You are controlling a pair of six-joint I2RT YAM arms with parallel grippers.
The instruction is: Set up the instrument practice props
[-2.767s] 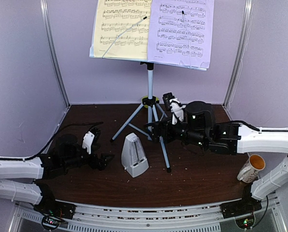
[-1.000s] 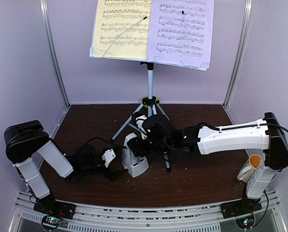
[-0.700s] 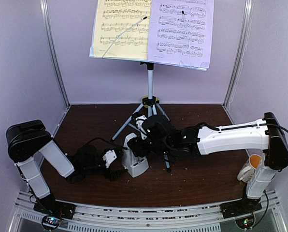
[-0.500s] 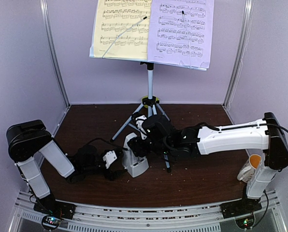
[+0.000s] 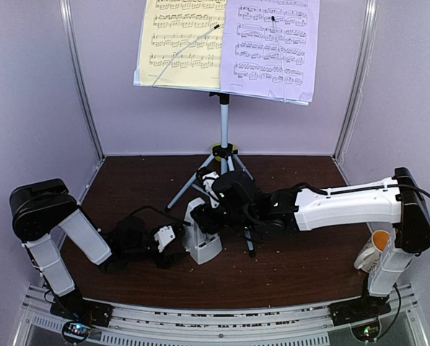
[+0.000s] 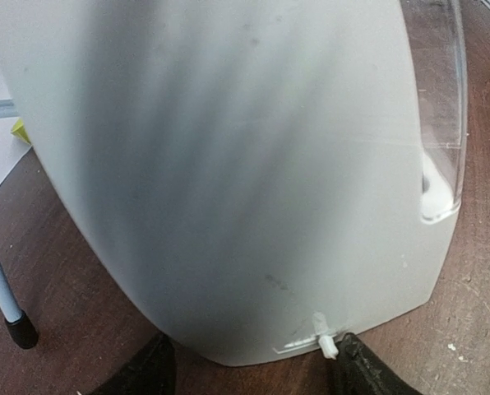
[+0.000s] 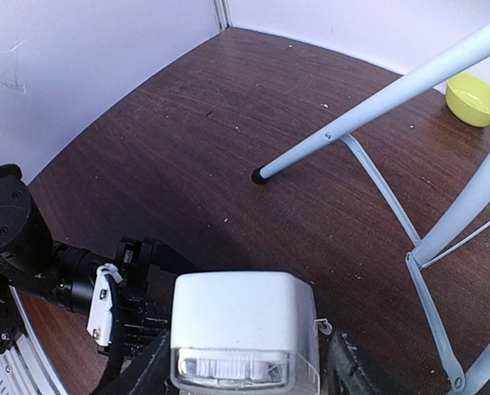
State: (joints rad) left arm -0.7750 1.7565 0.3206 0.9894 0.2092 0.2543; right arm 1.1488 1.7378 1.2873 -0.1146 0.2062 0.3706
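**Both arms have closed in on the metronome**

Since 2.8 seconds ago, your 2 arms have swung in to the small white metronome. It stands upright on the brown table, just in front of the music stand.

Nearest you, the left gripper is low at the metronome's base, with both black fingers at its left side. The right gripper sits over its top, with fingers down both sides. No view shows if the fingers press or only sit close, so you cannot tell if either one has a hold.

What could go wrong? The metronome's sides slope, so the low fingers may slip and tip it over. If 1 arm pulls while the other squeezes, it could twist or fall. Your right arm also lies very near a stand leg. A bump there could shake the stand, and the yellow sheet and lilac sheet high at the back might slide off.

The left wrist view shows the base up close, with a clear cover on 1 side and a black stand foot near by. The right wrist view shows the top from above, plus a small green bowl behind the legs, which the top view shows only in part. Only the top view shows the mug and, far back, the sheets.
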